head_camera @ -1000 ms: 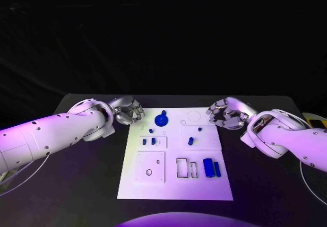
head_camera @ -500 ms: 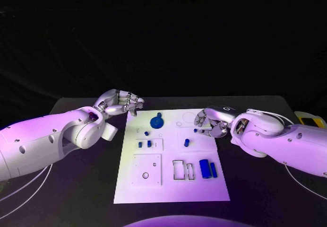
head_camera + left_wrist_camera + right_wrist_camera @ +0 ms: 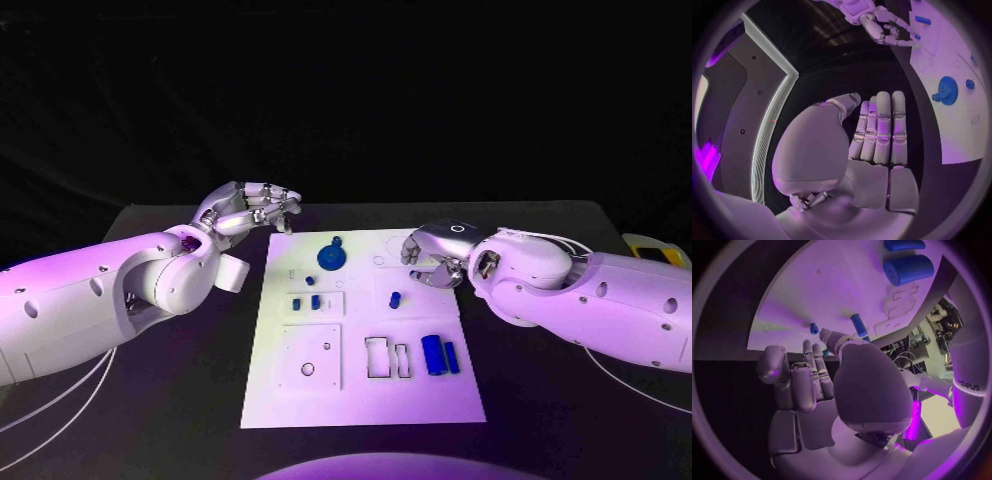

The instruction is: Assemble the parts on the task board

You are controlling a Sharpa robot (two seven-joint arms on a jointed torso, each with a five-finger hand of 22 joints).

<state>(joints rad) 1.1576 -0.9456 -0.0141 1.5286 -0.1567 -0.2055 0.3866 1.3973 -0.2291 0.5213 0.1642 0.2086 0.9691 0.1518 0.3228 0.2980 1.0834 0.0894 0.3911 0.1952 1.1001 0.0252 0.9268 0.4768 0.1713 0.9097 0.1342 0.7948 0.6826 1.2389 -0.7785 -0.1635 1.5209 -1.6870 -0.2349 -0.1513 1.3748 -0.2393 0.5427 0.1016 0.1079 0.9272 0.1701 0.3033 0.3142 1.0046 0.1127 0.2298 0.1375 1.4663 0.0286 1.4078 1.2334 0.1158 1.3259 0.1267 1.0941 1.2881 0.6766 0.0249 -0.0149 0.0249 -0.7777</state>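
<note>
The white task board [image 3: 361, 390] lies mid-table. On it are a blue round disc [image 3: 332, 257], small blue pieces [image 3: 304, 302], a blue peg [image 3: 395, 298], a thick blue cylinder [image 3: 433, 354] and a thin one [image 3: 451, 357]. My left hand [image 3: 253, 208] hovers off the board's far left corner, fingers partly bent and together, holding nothing [image 3: 879, 135]. My right hand [image 3: 433, 258] hangs over the board's far right part. Its thumb tip [image 3: 832, 337] is close beside a tiny blue peg [image 3: 814, 328]; nothing is gripped. The thick cylinder [image 3: 907, 269] also shows in the right wrist view.
The board carries rectangular cut-outs [image 3: 387, 357] and a square plate with holes [image 3: 313, 355]. A yellow object [image 3: 656, 250] sits at the table's right edge. Black table [image 3: 577, 400] surrounds the board.
My right hand has moved left and down over the board's far right part, towards the tiny peg. My left hand has risen beside the far left corner.
</note>
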